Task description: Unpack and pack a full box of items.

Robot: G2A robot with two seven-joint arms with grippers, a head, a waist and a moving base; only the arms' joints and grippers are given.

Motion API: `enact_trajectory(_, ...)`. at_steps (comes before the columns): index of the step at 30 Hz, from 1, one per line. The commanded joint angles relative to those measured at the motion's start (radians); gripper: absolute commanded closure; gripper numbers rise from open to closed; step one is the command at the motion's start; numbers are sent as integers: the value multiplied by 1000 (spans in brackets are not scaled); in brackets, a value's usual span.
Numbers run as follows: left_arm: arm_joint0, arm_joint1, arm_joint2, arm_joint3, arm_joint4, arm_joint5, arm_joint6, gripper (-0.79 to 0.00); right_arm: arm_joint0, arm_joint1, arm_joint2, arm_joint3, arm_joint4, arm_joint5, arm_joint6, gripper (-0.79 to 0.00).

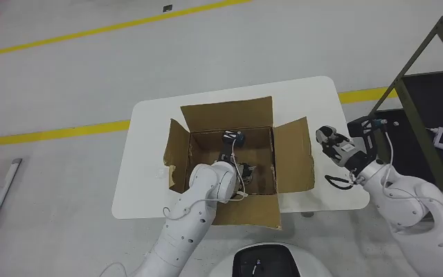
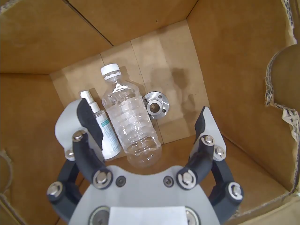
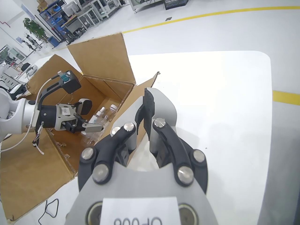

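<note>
Box floor, bottle beneath left hand

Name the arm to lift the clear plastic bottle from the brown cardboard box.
Left: the left hand hangs open inside the box above the bottle; the right hand is outside, over the white table.

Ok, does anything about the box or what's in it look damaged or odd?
The cardboard box has torn, ragged flap edges with peeling paper. The clear bottle, spray bottle and metal flange lie on its floor, nothing spilled.
</note>
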Motion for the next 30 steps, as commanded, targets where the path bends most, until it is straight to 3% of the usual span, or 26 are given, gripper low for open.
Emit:
enact_trajectory(1,15,0,-12,4,-23,11,27,-785,11,-1,-8,6,0,-4,7,0)
enact_trajectory(3,27,-3,-36,4,-54,59,53,-785,21,-2,-16,11,-1,-7,11,0)
enact_trajectory(9,6,-15,-98,39,-225,164,-18,-785,37,-4,-36,30,0,-18,17,0)
enact_trajectory(13,-20,-19,-87,76,-204,210,-71,-785,41,-4,-36,44,1,-26,18,0)
enact_trajectory(16,-33,-23,-72,109,-188,236,-82,-665,41,-4,-35,47,3,-31,18,0)
enact_trajectory(17,-37,-25,-65,119,-182,238,-83,-563,40,-5,-35,47,6,-32,17,0)
enact_trajectory(18,-41,-27,-60,129,-176,242,-81,-523,40,-5,-34,47,7,-32,18,0)
enact_trajectory(23,-59,-34,-38,187,-158,244,-69,-505,39,-5,-32,51,9,-36,18,0)
enact_trajectory(25,-67,-37,-31,208,-148,242,-65,-566,39,-5,-31,52,9,-37,19,0)
enact_trajectory(28,-76,-41,-23,232,-142,239,-60,-551,38,-5,-27,54,9,-41,18,0)
enact_trajectory(30,-81,-44,-24,246,-151,241,-57,-603,37,-5,-25,54,9,-44,17,0)
